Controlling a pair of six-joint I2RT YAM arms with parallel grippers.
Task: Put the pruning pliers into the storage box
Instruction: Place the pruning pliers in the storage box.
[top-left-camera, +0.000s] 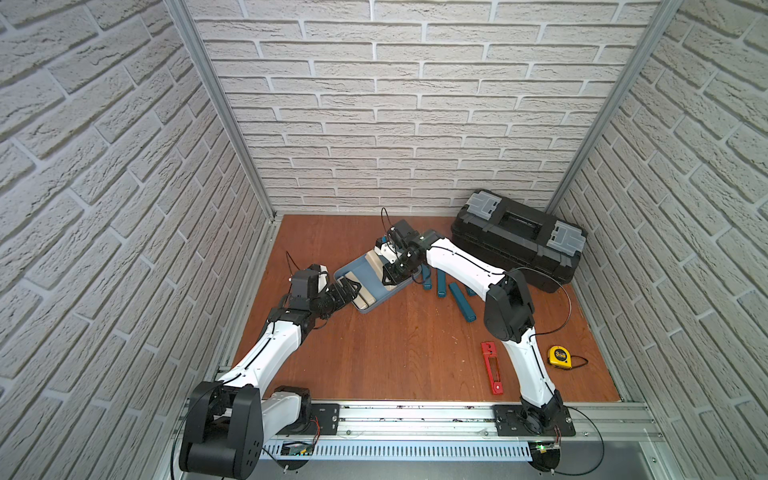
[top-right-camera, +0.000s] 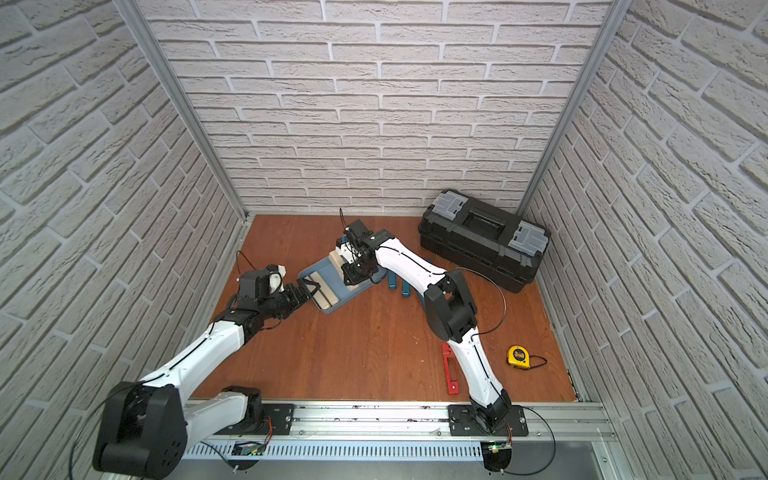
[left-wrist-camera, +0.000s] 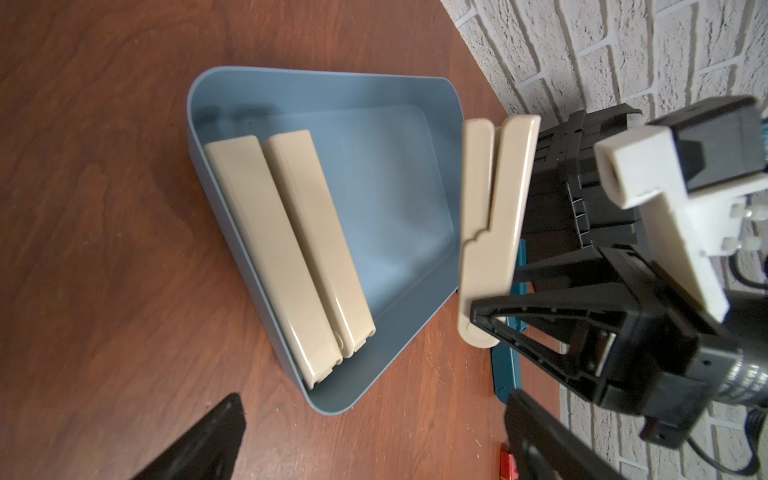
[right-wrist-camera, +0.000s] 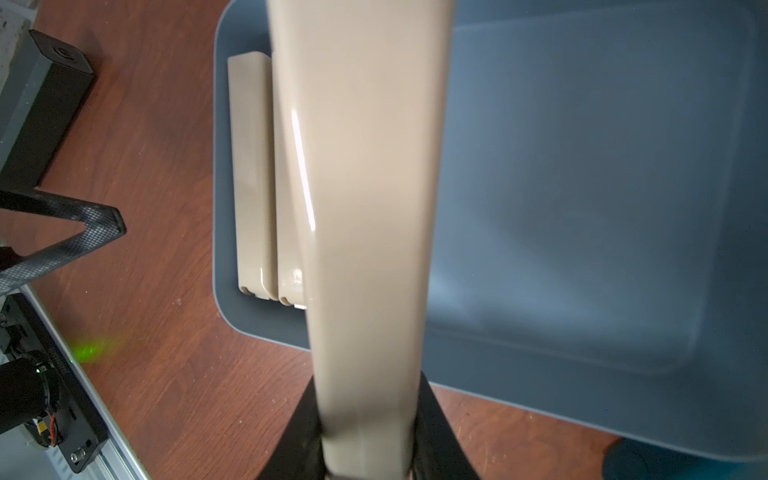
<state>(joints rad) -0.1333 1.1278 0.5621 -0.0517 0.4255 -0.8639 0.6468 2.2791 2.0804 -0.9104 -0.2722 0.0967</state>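
The red tool lies flat on the wooden table near the front right, beside my right arm, with no gripper on it. The light blue storage box (top-left-camera: 374, 282) (top-right-camera: 305, 276) (left-wrist-camera: 374, 187) (right-wrist-camera: 582, 208) sits mid-table with two beige bars (left-wrist-camera: 282, 249) (top-left-camera: 361, 297) lying along one side. My right gripper (top-left-camera: 394, 272) (top-right-camera: 353, 274) (right-wrist-camera: 368, 436) is shut on a third beige hinged bar (left-wrist-camera: 494, 199) (right-wrist-camera: 365, 208), held above the box's far edge. At the box's near-left corner my left gripper (top-left-camera: 353, 289) (top-right-camera: 309, 286) (left-wrist-camera: 370, 436) stands open and empty.
Several teal bars (top-left-camera: 461, 301) lie on the table just right of the box, under my right arm. A big black toolbox (top-left-camera: 519, 239) stands at the back right. A yellow tape measure (top-left-camera: 560, 356) rests near the right wall. Brick walls close in three sides.
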